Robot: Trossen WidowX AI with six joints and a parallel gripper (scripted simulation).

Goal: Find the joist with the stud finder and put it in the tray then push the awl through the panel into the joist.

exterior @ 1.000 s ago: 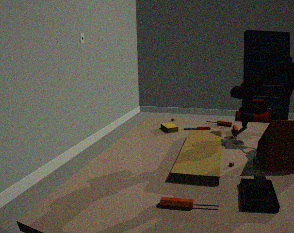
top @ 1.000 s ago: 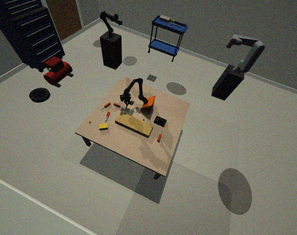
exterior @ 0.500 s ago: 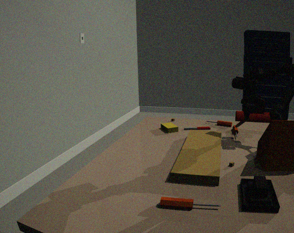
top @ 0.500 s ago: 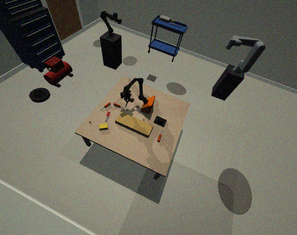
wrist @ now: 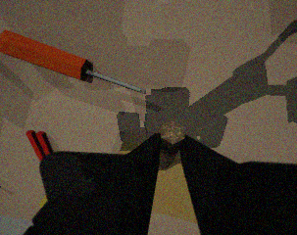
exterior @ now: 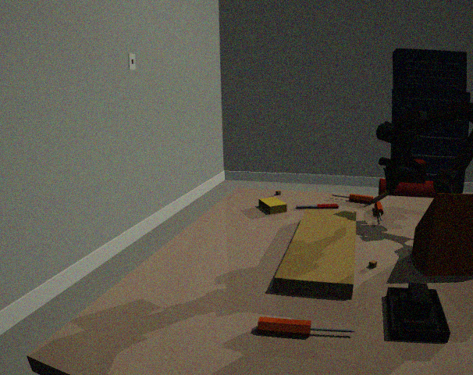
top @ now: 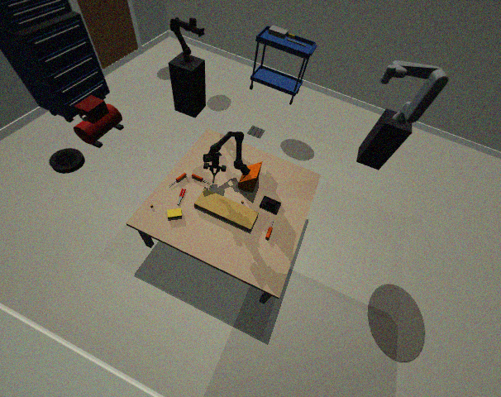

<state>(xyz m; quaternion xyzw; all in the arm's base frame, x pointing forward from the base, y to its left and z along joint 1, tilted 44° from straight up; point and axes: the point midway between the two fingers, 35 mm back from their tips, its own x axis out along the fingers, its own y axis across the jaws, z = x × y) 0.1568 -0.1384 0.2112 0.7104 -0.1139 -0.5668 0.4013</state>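
Observation:
My gripper (top: 214, 174) (wrist: 170, 139) is shut on a slim brown tool, which looks like the awl (wrist: 172, 129). It hangs above the table just behind the panel's left end; the tool's lower part is hard to make out. The floor panel (top: 226, 209) (exterior: 320, 250) (wrist: 173, 197) is a long yellow board lying flat. No hole can be made out in it. The black tray (top: 264, 207) (exterior: 442, 333) sits beyond the panel's right end. A dark block with a raised part, seemingly the stud finder (exterior: 417, 308), is in it.
Orange-handled screwdrivers lie left (top: 197, 176) (wrist: 45, 55) and right (top: 269, 232) (exterior: 284, 325). Red pliers (top: 182, 194) (exterior: 327, 206) and a yellow block (top: 174, 213) (exterior: 272, 204) lie left. An orange wedge (top: 250, 175) stands by the arm's base. A small brown cube (exterior: 372, 264) lies behind the panel.

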